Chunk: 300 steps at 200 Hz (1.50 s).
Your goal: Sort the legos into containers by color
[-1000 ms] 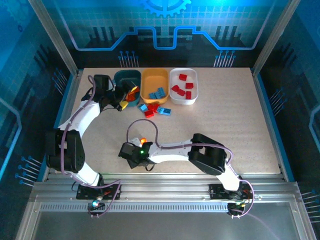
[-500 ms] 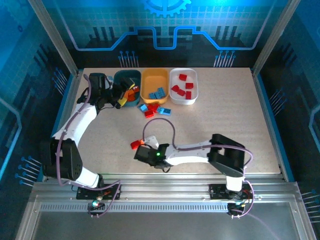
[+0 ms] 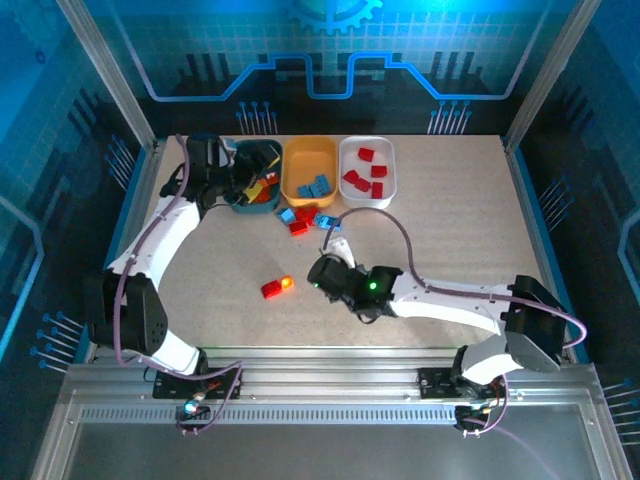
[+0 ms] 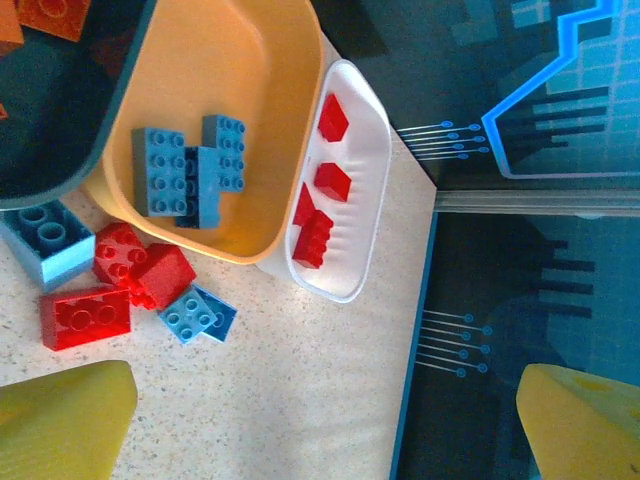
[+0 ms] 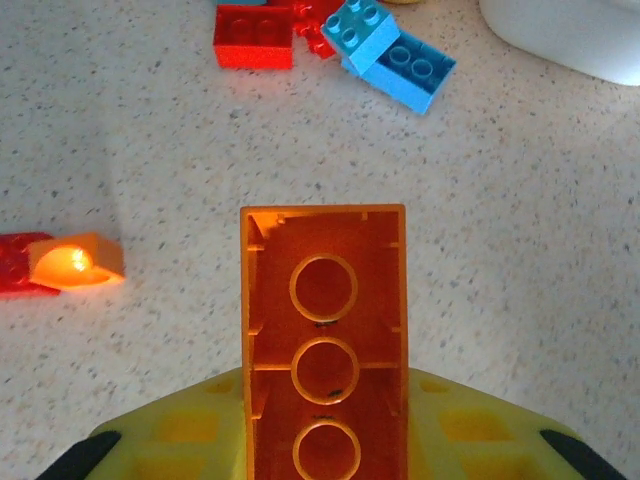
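Holding an orange brick (image 5: 323,330) underside-up, our right gripper (image 3: 326,270) hangs over mid-table, near a red and orange pair (image 3: 275,287). Our left gripper (image 3: 250,186) gapes wide above the teal tub (image 3: 255,145). The yellow tub (image 3: 310,158) holds blue bricks (image 4: 190,170), the white tub (image 3: 366,204) red ones (image 3: 353,179); loose bricks (image 3: 305,218) lie just before them.

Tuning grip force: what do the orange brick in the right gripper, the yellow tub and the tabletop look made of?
The orange brick: hard moulded plastic, glossy; crisp hollow underside with round tubes.
The yellow tub: plastic, smooth satin finish; thin, rounded one-piece wall with a soft sheen.
The tabletop: speckled beige, matte; likely laminate or a stone-look composite, can't tell which.
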Motion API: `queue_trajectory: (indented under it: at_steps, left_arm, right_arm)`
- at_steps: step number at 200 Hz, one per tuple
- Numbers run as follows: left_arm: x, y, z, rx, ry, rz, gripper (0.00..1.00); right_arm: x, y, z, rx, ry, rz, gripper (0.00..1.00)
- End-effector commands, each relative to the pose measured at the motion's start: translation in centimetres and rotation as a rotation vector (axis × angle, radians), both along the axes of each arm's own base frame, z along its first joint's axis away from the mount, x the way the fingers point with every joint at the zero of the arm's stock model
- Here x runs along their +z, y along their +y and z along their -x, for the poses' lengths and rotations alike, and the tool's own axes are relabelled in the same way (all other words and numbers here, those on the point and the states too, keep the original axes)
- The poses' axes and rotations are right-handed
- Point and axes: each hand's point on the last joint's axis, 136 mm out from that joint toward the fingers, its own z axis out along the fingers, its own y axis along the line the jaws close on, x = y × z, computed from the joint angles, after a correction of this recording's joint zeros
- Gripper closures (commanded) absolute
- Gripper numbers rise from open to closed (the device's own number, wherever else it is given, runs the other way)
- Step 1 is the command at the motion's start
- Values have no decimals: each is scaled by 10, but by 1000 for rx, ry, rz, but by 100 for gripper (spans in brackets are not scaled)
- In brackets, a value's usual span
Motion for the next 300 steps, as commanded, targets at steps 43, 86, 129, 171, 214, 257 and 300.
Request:
queue_trajectory:
  at_steps: [43, 86, 129, 171, 214, 257, 300]
  left_arm:
    - [-57, 75, -13, 170, 147, 98, 1]
    - [-62, 96, -16, 210, 161, 124, 1]
    - [-60, 106, -17, 229, 151, 128, 1]
    - [-64, 105, -19, 225, 160, 156, 1]
    - [-67, 103, -19, 221, 166, 177, 1]
    - [-64, 100, -20, 209, 151, 182, 1]
    - [-54, 94, -16, 187, 122, 155, 1]
  right_arm:
    - [36, 102, -92, 197, -36, -129, 71]
    - [33, 143, -162, 234, 4, -222, 70]
    - [11, 164, -212, 271, 48, -254, 70]
    - [3, 176, -234, 302, 56, -264, 69]
    - [-12, 177, -254, 287, 60, -289, 65]
    - [20, 189, -265, 354, -27, -339, 22]
    - [84, 164, -241, 331, -93, -293, 24]
